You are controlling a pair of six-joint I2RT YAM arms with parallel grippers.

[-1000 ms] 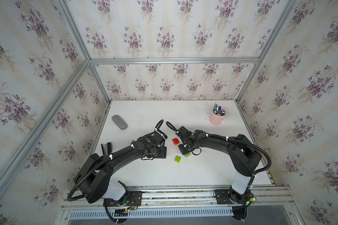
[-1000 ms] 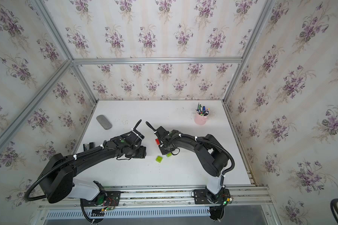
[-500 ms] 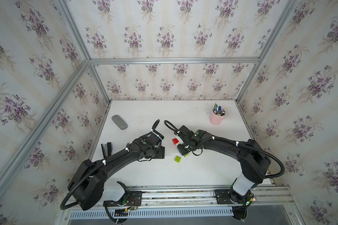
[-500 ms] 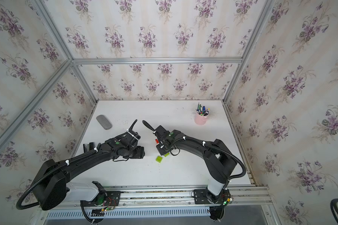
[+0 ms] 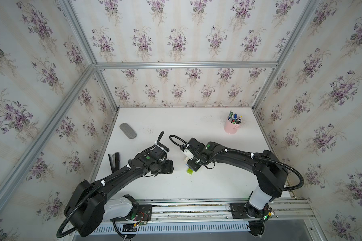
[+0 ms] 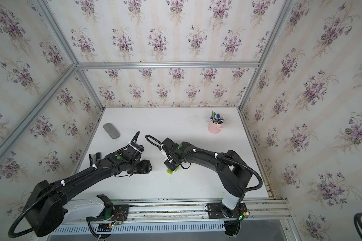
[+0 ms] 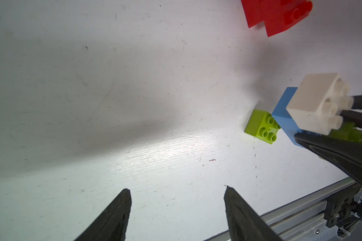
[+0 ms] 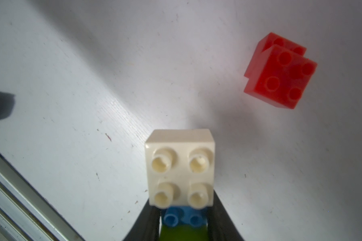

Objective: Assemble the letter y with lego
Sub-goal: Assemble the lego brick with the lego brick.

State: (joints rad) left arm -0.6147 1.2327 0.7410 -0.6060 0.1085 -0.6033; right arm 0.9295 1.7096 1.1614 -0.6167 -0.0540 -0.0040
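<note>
My right gripper [image 8: 183, 217] is shut on a blue brick [image 8: 181, 218] that carries a cream-white brick [image 8: 180, 167] on one end and a lime-green brick [image 8: 182, 232] on the other. In the left wrist view this joined piece [image 7: 318, 102] hangs just above the table, next to a loose green brick [image 7: 261, 127]. That loose brick also shows in both top views [image 5: 189, 171] [image 6: 170, 171], under the right gripper [image 5: 191, 165]. Two joined red bricks [image 8: 280, 73] [image 7: 276, 14] lie apart. My left gripper [image 7: 177, 189] [image 5: 168, 167] is open and empty over bare table.
A pink pen cup [image 5: 231, 126] stands at the back right. A grey oblong pad [image 5: 128, 130] lies at the back left and a black tool [image 5: 114, 161] by the left wall. The aluminium rail [image 5: 196, 205] runs along the table's front edge.
The right wrist has shifted a little left and toward the front, still holding its bricks, and now hides the red bricks from the top views. The left arm has drawn back slightly.
</note>
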